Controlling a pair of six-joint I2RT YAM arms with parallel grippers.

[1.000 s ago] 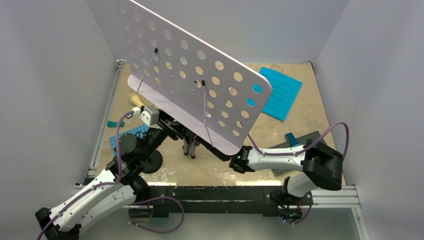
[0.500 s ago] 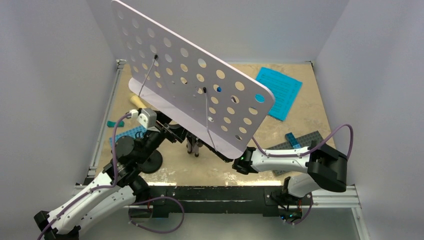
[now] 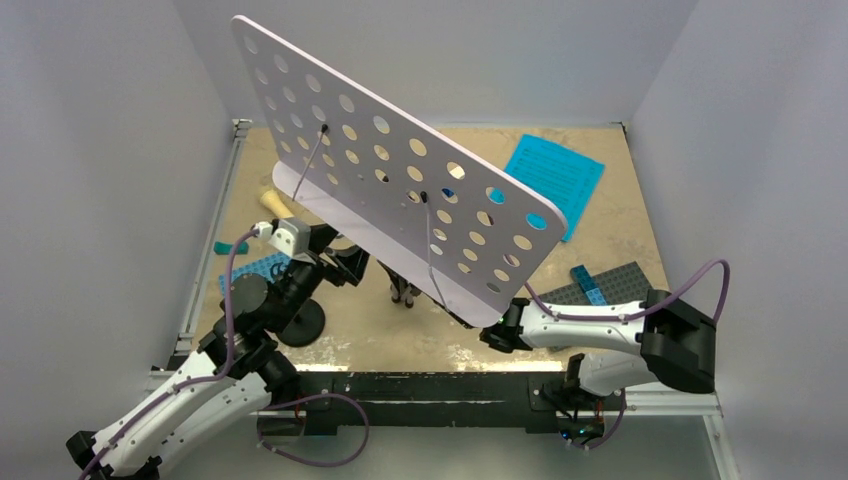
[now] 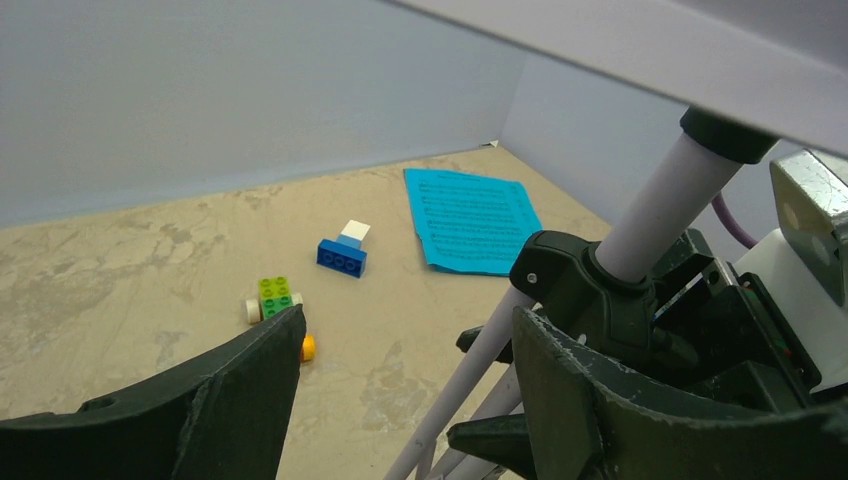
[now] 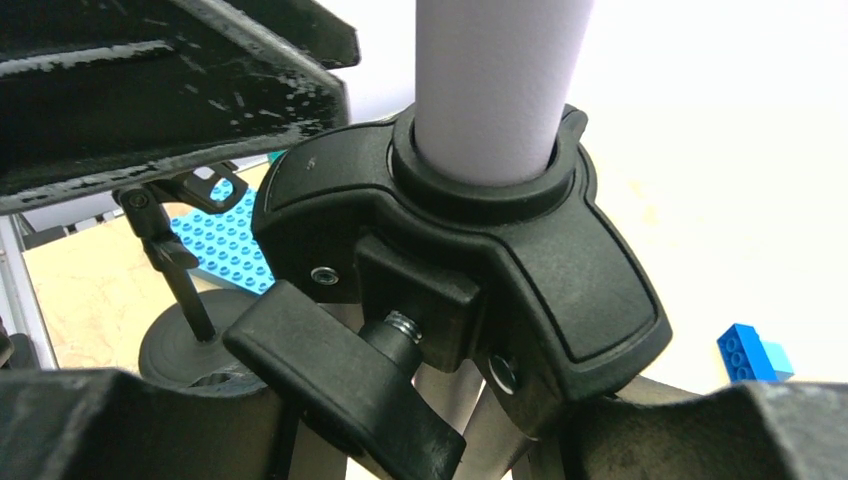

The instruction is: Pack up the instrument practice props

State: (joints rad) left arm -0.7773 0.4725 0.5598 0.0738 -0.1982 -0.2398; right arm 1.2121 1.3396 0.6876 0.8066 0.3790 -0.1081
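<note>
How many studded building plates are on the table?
2: a blue plate at the left, a grey plate at the right; the music stand may hide more.

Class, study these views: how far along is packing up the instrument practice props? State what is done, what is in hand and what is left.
Done: nothing looks packed yet. In hand: the right hand grips the tilted music stand at its black collar; the left hand is open beside it. Left: the sheet music, microphone and mic stand are out on the table.
</note>
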